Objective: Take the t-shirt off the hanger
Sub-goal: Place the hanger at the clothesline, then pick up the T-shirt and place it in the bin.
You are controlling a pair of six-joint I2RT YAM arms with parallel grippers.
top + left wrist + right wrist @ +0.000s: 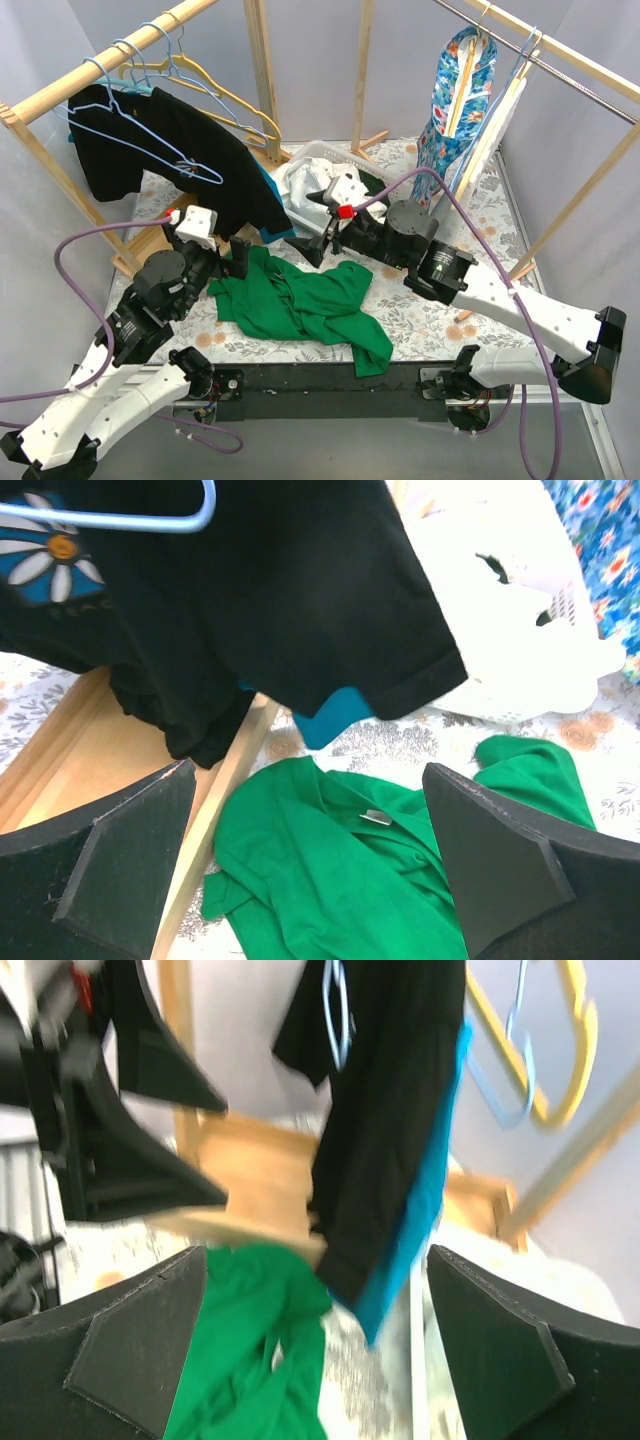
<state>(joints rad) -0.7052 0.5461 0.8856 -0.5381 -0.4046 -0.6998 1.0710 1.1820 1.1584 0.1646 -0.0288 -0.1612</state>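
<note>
I count one flower-print table (420,325) between two wooden racks (50,92), and two arms reaching over it. There are three loose-hanging garments. A black t-shirt (160,150) hangs on a pale blue hanger (120,521) from the left rail. A blue floral piece (455,110) and a white one hang from the right rail. One green shirt (300,300) lies crumpled flat on the table between the arms, and one white basket (305,155) of laundry sits behind it.

The left gripper (305,775) has its two fingers spread wide, holding nothing, over the green shirt and just below the black t-shirt's hem. The right gripper (318,1260) is likewise spread and empty, facing the hanging t-shirt from the side.

Only the overhead view shows both rails; it and the right wrist view show the spare blue and yellow hangers (205,85) on the left one. Only the left wrist view shows a white daisy print (50,565) on the t-shirt. Both wrist views show a teal cloth (335,718) peeking from under it, though the right one is blurred.
</note>
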